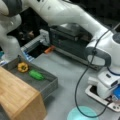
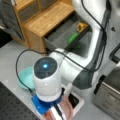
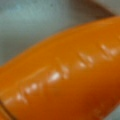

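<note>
My gripper [image 2: 56,110] sits low at a front view's bottom, under my wrist housing with its blue-lit cap [image 2: 45,67], directly over a pinkish bowl [image 2: 68,110]. I cannot tell whether my jaws are apart or closed; they are hidden by the wrist body and the blue mount [image 2: 40,105]. In the other front view only the wrist end [image 1: 110,86] shows, at that view's right edge, over a white tray [image 1: 93,95].

The wrist view is filled almost wholly by a glossy orange object [image 3: 67,75] with short raised ridges along it, running from lower left to upper right, very close to the lens. A grey-green surface [image 3: 30,22] lies behind it. Whether I am touching it cannot be determined.

Taking the bowl as landmark: the white tray [image 2: 77,101] lies under and just beside it. A teal plate [image 2: 25,77] lies near, toward a front view's left, and shows also in the other front view [image 1: 82,113]. A black cable [image 2: 18,65] loops from my wrist past that plate.

Farther from the bowl, beyond my arm, stands a grey bin [image 2: 60,33] holding a green vegetable [image 2: 73,37] and a yellow-orange item [image 2: 82,26], apart from each other; both show in the other view too, green [image 1: 36,74] and yellow [image 1: 23,67]. A wooden cabinet [image 2: 42,20] adjoins the bin. A dark metal box [image 1: 70,41] stands well apart.
</note>
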